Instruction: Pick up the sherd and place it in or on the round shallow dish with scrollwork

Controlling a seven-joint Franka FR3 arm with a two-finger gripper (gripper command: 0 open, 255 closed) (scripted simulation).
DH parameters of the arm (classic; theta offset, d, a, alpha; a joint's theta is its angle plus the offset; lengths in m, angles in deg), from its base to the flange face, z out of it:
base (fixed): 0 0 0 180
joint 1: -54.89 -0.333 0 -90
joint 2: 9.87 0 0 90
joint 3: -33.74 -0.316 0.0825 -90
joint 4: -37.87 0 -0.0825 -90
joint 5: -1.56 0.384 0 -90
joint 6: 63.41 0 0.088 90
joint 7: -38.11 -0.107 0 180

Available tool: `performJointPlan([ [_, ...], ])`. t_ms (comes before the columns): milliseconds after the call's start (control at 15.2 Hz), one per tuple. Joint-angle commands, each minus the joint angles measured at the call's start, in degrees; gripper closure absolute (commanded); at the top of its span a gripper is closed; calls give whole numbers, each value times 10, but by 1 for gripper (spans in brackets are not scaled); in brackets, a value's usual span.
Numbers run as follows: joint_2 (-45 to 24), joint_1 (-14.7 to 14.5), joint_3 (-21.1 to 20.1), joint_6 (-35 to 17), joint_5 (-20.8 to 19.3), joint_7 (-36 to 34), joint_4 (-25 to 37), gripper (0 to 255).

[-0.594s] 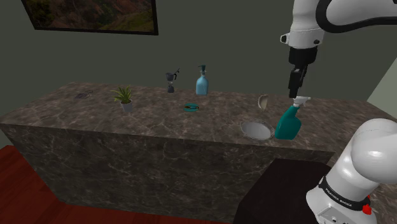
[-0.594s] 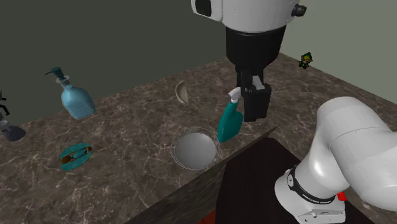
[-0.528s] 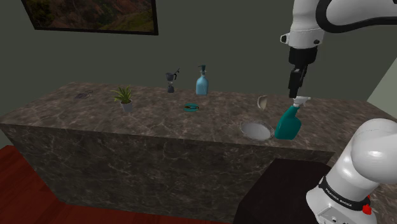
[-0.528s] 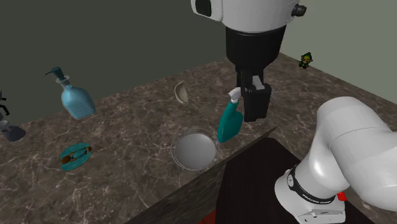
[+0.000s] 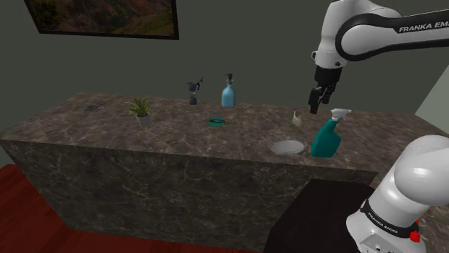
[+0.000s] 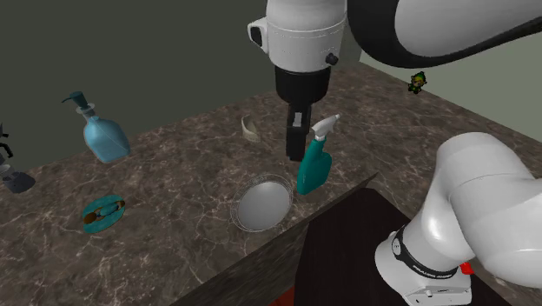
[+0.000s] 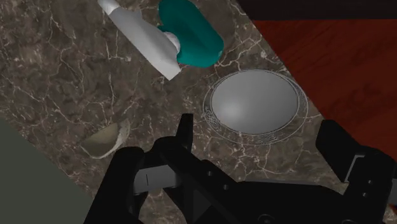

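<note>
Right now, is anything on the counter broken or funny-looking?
Yes: the sherd, a curved pale broken piece, lies loose on the counter near the round dish, not touching it. The teal spray bottle beside the dish stands upright, and nothing looks spilled.

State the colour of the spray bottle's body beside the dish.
The spray bottle is teal; the wrist view shows it best.

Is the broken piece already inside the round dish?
No, the sherd lies on the dark veined counter, apart from the round dish.
</note>
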Motion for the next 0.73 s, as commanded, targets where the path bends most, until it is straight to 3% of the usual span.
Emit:
performJointPlan([
  [0, -22, 14, 12, -51, -6, -13, -9, 0],
  [660, -165, 79, 75, -293, -25, -70, -21, 0],
])
